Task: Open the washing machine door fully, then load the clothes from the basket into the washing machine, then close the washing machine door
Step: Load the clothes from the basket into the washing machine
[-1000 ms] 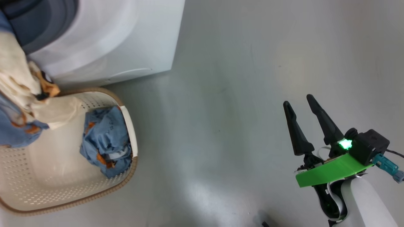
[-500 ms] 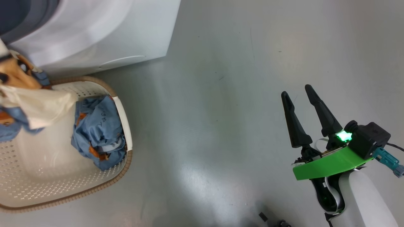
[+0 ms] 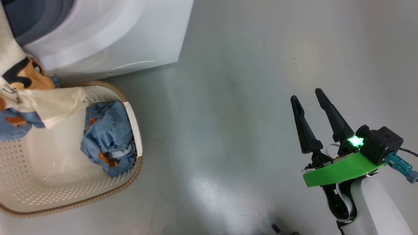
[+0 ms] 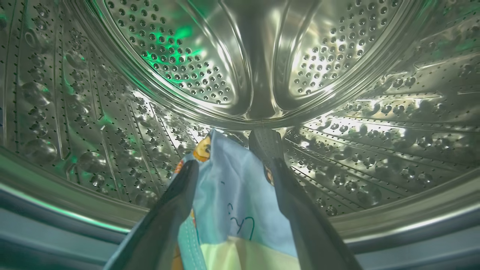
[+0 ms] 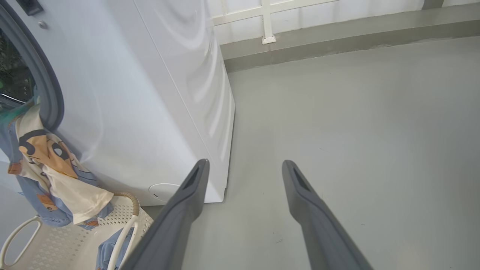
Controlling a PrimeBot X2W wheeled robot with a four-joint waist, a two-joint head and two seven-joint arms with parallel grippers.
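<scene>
— Where's the left hand (image 4: pixel 227 150)?
— Inside the drum (image 4: pixel 168 56), fingers apart, with a blue garment (image 4: pixel 232 210) lying between them.
— And the right hand (image 3: pixel 306 94)?
— Spread, empty, over the floor (image 3: pixel 228 130). Another bundle (image 3: pixel 109 137) lies at the basket (image 3: pixel 75 199)'s right edge.
</scene>
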